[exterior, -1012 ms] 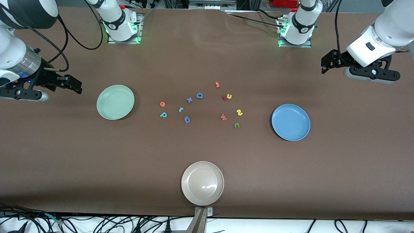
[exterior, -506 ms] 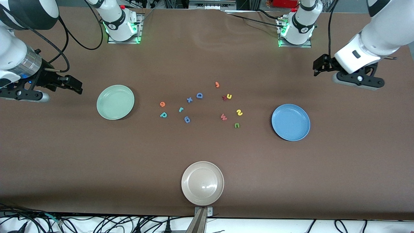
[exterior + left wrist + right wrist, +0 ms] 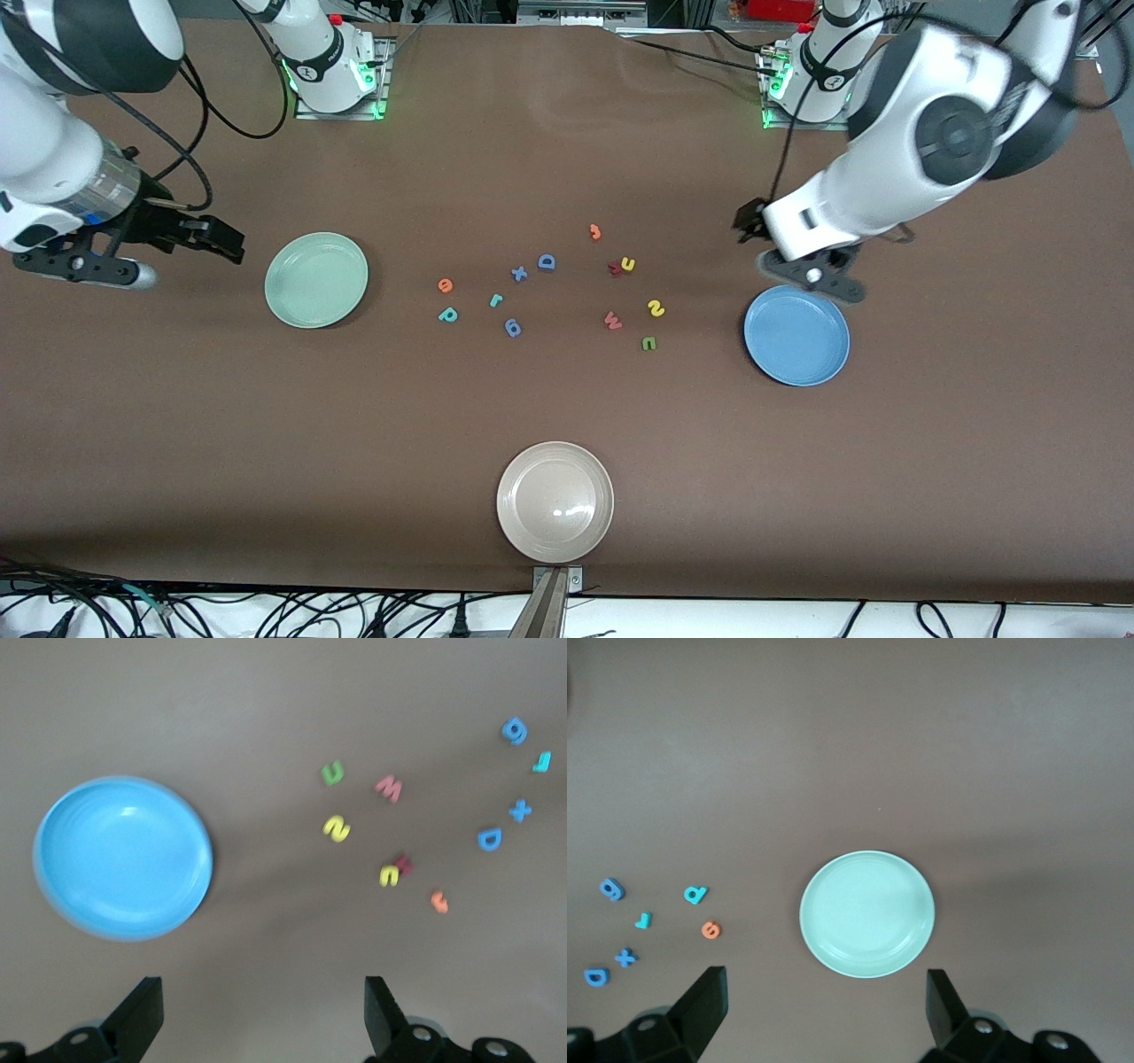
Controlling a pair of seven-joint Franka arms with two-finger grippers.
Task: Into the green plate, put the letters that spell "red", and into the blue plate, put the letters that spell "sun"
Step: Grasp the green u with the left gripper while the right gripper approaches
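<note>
Left pincer (image 3: 753,232) spread apart, empty, over tabletop (image 3: 567,425) beside blue plate (image 3: 796,335). Right pincer (image 3: 232,243) spread apart, empty, near green plate (image 3: 316,279).

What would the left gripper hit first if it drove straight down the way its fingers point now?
Probably bare table. The left gripper, open and empty, hangs just off the blue plate, on the side nearest the letters. Its wrist view shows tabletop between plate and yellow "s"; height is unclear.

I work in a robotics lab — my two arm bases (image 3: 335,66) are bolted to a brown counter (image 3: 567,425) under green status lights, and bundles of black cables (image 3: 266,611) trail along its edge beside a camera mount (image 3: 551,602).
</note>
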